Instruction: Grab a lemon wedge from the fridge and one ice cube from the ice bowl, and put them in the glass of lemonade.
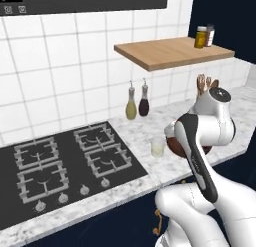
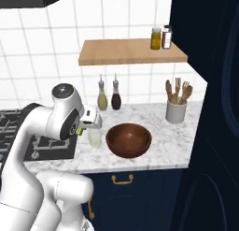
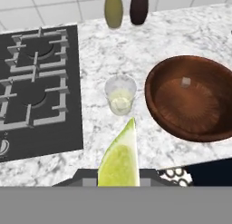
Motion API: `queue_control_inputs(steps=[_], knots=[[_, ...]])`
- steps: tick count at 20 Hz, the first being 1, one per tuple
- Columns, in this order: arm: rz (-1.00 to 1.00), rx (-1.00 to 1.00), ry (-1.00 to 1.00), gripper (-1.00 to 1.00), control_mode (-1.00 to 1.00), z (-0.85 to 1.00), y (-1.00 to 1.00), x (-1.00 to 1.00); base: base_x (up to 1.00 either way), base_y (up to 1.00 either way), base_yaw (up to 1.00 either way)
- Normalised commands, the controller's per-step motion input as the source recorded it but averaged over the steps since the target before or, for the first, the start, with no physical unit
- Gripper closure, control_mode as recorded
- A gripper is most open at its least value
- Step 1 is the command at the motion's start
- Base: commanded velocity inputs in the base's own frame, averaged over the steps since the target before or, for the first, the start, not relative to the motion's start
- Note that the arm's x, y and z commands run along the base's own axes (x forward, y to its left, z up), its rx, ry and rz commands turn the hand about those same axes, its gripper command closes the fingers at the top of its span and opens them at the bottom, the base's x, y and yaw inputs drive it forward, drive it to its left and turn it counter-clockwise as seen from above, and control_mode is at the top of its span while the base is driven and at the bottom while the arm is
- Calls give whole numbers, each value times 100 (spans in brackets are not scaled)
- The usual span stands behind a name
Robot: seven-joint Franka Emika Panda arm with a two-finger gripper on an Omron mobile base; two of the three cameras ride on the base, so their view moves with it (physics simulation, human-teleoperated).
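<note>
Lemon wedge (image 3: 119,162) pinched in claw (image 3: 118,178) short of glass of lemonade (image 3: 120,95).

Shared marble counter (image 1: 150,171), three angles

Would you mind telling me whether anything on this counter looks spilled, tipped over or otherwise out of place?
Nothing stands out. The glass stands upright beside the bowl with no liquid on the counter, and both bottles are upright by the wall. The claw holds the lemon wedge above the counter's edge.
</note>
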Motion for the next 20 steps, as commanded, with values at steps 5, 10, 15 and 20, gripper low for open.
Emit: queue_control_inputs(steps=[5, 10, 15, 20], knots=[[0, 0, 0, 100, 100, 0, 0, 0, 74, 8, -3], [0, 0, 0, 100, 100, 0, 0, 0, 40, 0, 0], [0, 0, 0, 100, 100, 0, 0, 0, 0, 0, 0], [0, 1, 6, 100, -100, -22, 0, 8, 0, 0, 0]])
